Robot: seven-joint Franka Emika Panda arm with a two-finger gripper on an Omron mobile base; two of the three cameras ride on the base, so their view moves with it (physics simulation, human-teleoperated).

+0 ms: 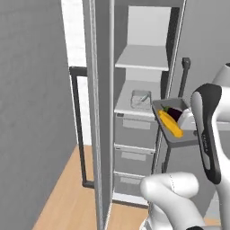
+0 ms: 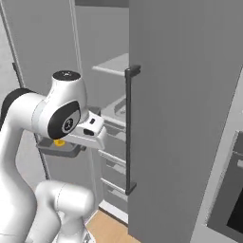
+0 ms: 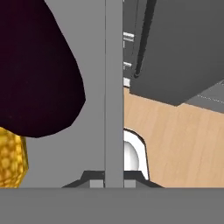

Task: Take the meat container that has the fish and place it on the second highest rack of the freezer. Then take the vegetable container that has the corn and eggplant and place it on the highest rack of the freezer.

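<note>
The freezer (image 1: 134, 134) stands open, with its highest rack (image 1: 143, 58) bare. On the second highest rack (image 1: 128, 107) rests a clear container (image 1: 140, 99); the fish inside is too faint to make out. My gripper (image 3: 113, 180) is shut on the side wall of the grey vegetable container (image 1: 176, 134), held in the air just right of the opening, about level with the second rack. The yellow corn (image 1: 170, 124) and the dark eggplant (image 1: 173, 112) lie in it. The hand view shows eggplant (image 3: 35, 74) and corn (image 3: 11, 159) close up. From the right, the container (image 2: 59, 149) hangs under my hand.
The open freezer door (image 1: 95, 112) with its dark bar handle (image 1: 77, 126) stands at the left. Grey drawers (image 1: 134, 157) sit below the racks. A closed grey door (image 2: 180, 118) with a handle (image 2: 128, 128) flanks the opening on the right. A black oven (image 2: 232, 199) lies beyond.
</note>
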